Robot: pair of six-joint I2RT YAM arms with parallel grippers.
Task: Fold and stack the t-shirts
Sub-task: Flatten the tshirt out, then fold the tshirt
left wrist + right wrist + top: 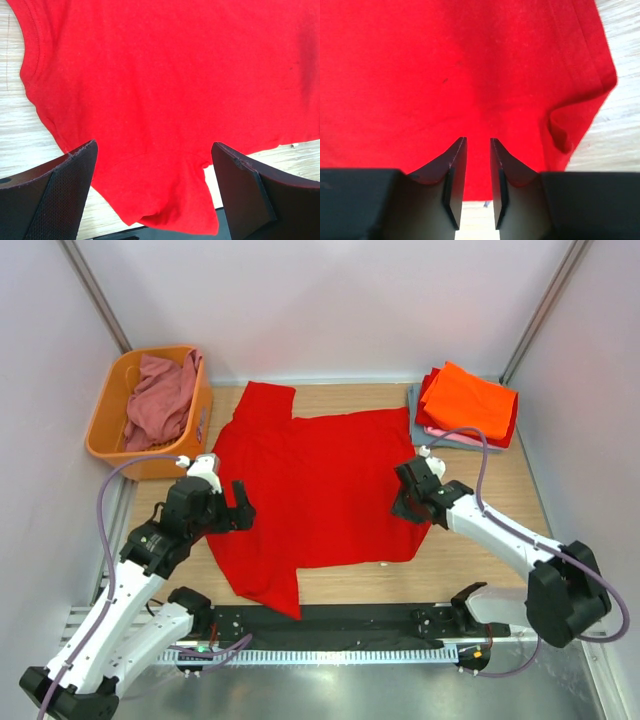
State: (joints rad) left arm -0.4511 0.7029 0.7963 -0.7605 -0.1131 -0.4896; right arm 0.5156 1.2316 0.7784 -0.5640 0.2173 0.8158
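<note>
1. Red cotton-like knit: large bright red short-sleeved t-shirt [320, 490], spread flat at the middle of the pale wooden desk [500, 510]. One sleeve points to the far side and one to the near edge. The neckline lies toward the left arm and the stitched hem toward the right arm.
2. Handling (judged): light, limp and not fragile. It will sag and drag across the desk if lifted at a single point. It is best pinched at edges or seams, such as shoulder and hem corner, rather than mid-panel.
3. Surface: mostly smooth, with a small curled tuck [560, 132] at the hem corner.
4. Left end effector [244, 508]: fingers wide apart, holding nothing, poised over the shirt's shoulder-and-sleeve edge.
5. Right end effector [477, 142]: fingers drawn nearly together with a thin gap, no cloth seen between them, above the hem edge.
6. Other shirts: a folded stack topped by an orange t-shirt [468, 400] at the far right, and a crumpled dusty-rose t-shirt [160, 395] in the orange plastic basket [110, 430] at the far left.
</note>
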